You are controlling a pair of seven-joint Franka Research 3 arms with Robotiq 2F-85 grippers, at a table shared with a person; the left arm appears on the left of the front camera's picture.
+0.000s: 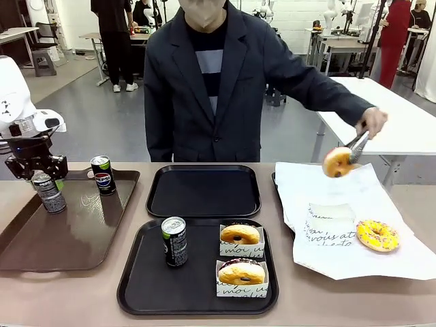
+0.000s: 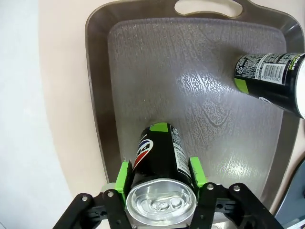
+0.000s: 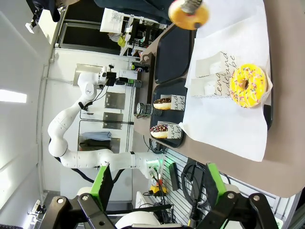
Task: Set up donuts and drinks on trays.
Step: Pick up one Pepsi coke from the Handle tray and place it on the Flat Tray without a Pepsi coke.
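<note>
Slippage looms at the frame's left edge, where the left gripper (image 2: 160, 174) sets its green pads (image 2: 125, 177) beside the grey-patterned can (image 1: 50, 194) standing on the brown tray (image 1: 82, 238), jaws narrow but whether truly clamped I cannot tell, so a lift could drop or topple it.

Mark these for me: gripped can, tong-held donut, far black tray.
Gripped can (image 2: 159, 157): left wrist view, black side wall below the rim.
Tong-held donut (image 1: 330, 163): front view, left side of its glazed ring.
Far black tray (image 1: 203, 191): front view, middle of its bare floor.
</note>
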